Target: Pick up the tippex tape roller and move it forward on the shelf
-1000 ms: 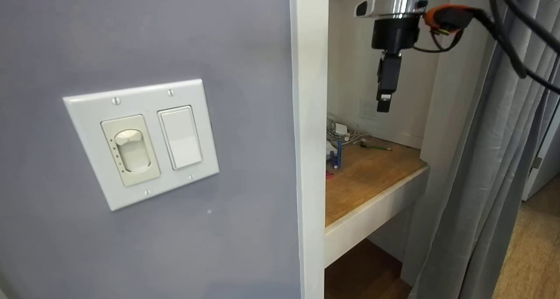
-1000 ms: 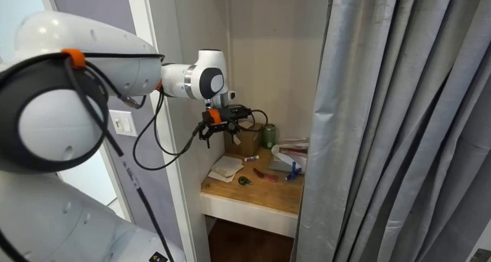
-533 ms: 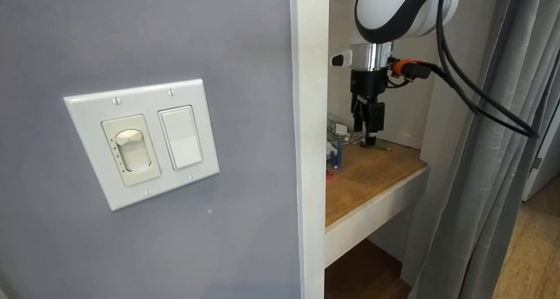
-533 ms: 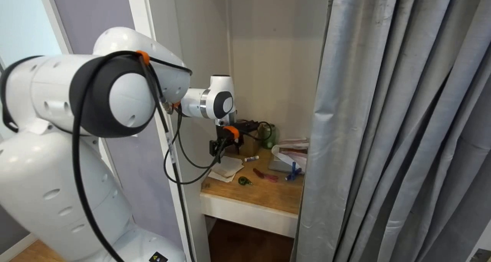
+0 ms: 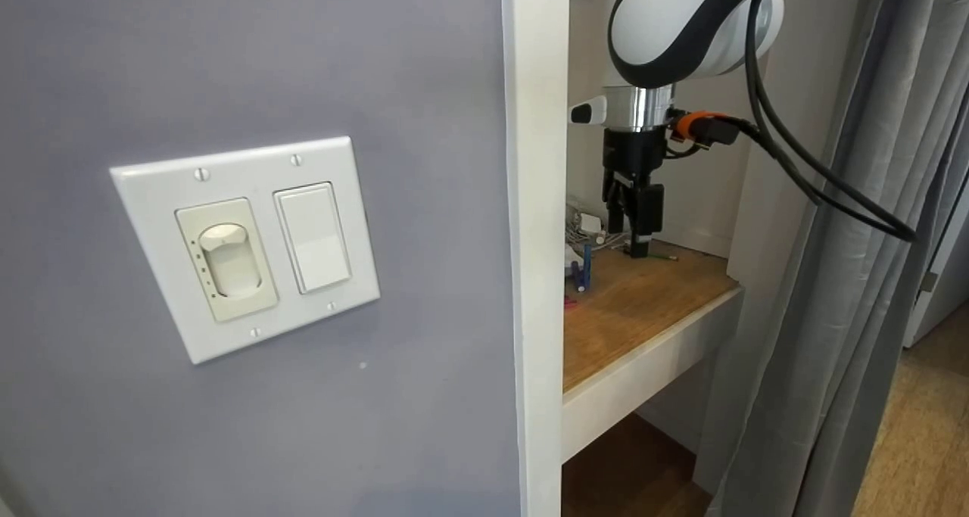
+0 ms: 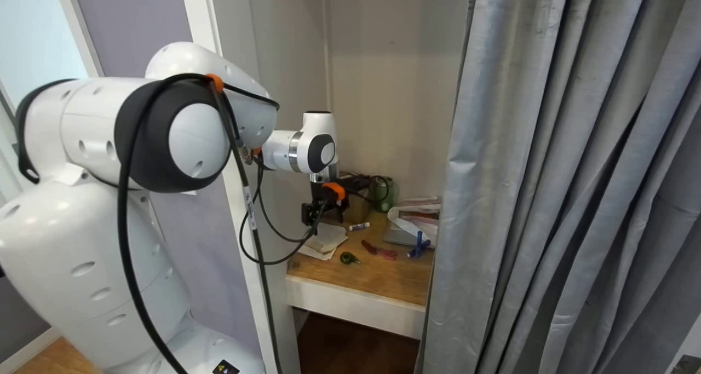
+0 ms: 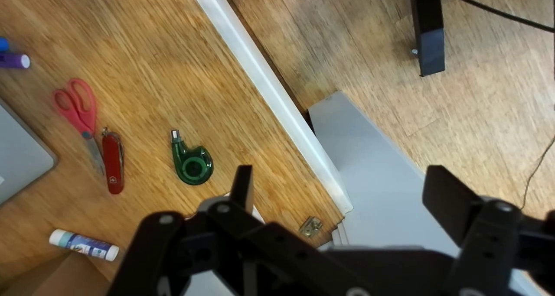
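Wrist view: my pincer (image 7: 340, 183) is spread wide; the roller (image 7: 194, 168) lies on the tabletop (image 7: 151, 88), near the knife (image 7: 113, 164). In an exterior view, I see the roller near the papers (image 6: 331, 237). In an exterior view, my pincer points downward.

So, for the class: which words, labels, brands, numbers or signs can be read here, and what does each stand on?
No word or number can be read.
White cross sign: on the red pocket knife, in the wrist view.
White-and-purple stick: label too blurred to read.
Black sticker on the robot's white body: too small to read.
Cable tag: too small to read.
Green tape roller: no readable print.
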`<state>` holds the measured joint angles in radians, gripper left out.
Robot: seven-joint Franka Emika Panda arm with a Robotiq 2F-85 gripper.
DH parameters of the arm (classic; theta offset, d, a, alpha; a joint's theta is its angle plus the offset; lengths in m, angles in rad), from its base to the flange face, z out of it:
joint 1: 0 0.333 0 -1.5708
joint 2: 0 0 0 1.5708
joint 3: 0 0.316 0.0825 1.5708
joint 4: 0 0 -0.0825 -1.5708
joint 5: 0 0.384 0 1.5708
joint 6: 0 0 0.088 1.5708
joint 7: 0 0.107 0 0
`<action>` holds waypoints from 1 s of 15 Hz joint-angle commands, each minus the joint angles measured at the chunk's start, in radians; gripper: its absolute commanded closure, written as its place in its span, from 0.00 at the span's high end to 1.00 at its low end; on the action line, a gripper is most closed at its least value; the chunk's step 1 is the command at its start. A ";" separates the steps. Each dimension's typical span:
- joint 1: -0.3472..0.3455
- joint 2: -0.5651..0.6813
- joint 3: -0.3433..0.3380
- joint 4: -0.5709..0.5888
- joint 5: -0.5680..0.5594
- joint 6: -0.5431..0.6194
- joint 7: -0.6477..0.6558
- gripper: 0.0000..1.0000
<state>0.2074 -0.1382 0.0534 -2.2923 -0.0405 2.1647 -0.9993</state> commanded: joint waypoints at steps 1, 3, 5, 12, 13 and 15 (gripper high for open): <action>-0.014 0.056 0.006 0.033 -0.015 0.025 -0.191 1.00; -0.028 0.099 -0.006 0.033 -0.003 0.082 -0.330 1.00; -0.046 0.150 -0.013 0.026 0.049 0.172 -0.485 1.00; -0.134 0.354 0.078 0.054 0.314 0.410 -0.992 1.00; -0.153 0.382 0.102 0.069 0.357 0.421 -1.066 1.00; -0.198 0.430 0.145 0.103 0.417 0.412 -1.212 1.00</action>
<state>0.0786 0.2112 0.1299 -2.2584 0.2829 2.5713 -2.0147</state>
